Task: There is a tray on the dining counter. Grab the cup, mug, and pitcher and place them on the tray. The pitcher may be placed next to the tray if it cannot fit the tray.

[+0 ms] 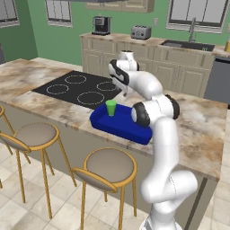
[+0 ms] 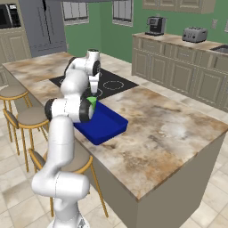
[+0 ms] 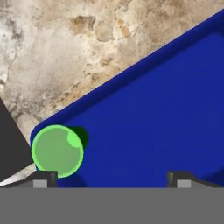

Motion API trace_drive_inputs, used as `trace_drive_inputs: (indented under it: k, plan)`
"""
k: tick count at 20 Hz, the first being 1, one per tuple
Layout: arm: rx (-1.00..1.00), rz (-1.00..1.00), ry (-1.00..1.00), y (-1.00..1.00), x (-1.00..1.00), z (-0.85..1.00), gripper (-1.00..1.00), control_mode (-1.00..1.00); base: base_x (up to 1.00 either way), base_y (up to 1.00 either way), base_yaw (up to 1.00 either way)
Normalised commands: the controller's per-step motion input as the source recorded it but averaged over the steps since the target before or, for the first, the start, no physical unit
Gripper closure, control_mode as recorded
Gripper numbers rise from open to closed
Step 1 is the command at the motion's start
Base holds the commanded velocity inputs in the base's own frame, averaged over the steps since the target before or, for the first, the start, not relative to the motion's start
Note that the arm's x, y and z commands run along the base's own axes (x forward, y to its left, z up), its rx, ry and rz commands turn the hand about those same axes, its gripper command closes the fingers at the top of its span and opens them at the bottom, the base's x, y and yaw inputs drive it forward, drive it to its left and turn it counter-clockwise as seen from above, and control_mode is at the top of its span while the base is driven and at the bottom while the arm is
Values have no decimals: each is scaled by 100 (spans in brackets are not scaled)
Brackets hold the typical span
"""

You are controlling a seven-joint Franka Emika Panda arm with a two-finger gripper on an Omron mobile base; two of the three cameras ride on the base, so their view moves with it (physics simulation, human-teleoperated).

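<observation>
- Arm (image 1: 148, 90) bent over the dining counter (image 1: 202, 130), wrist pointing down above the tray (image 1: 119, 126).
- Gripper (image 3: 113, 177) spread wide, holding nothing, well above the tray floor.
- Cup (image 1: 111, 108) upright in the tray's corner nearest the cooktop (image 1: 78, 87), beside one fingertip (image 3: 46, 177).

Arm's elbow covers right end of the tray (image 1: 117, 127) in left base view; in right base view its near-left part sits behind the arm, and the cup (image 2: 92, 102) shows as just a green sliver past the elbow. Gripper (image 3: 113, 177) in hand view: only two fingertips above bottom edge, rest cut off. Tray runs off right edge there. Cooktop (image 3: 9, 140) is clipped at left edge. Sink (image 1: 188, 45) too small for detail.
</observation>
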Motion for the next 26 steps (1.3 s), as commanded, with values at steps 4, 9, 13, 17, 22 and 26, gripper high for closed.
trace_drive_inputs:
  k: [4, 9, 13, 17, 22, 26]
  plan:
    - [2, -7, -2, -62, -100, 31, -100, -100, 0, 0, 0]
    - [5, -9, -6, -66, -100, 22, -100, -100, 0, 0, 0]
    - [1, -8, -20, -45, -100, 20, -100, -100, 0, 0, 0]
    - [0, -5, -27, -14, -100, 29, -100, -100, 0, 0, 0]
    - [0, -3, -20, 0, -95, 48, -100, -100, 0, 0, 0]
    - [0, 10, -9, -1, -84, 29, -100, -100, 0, 0, 0]
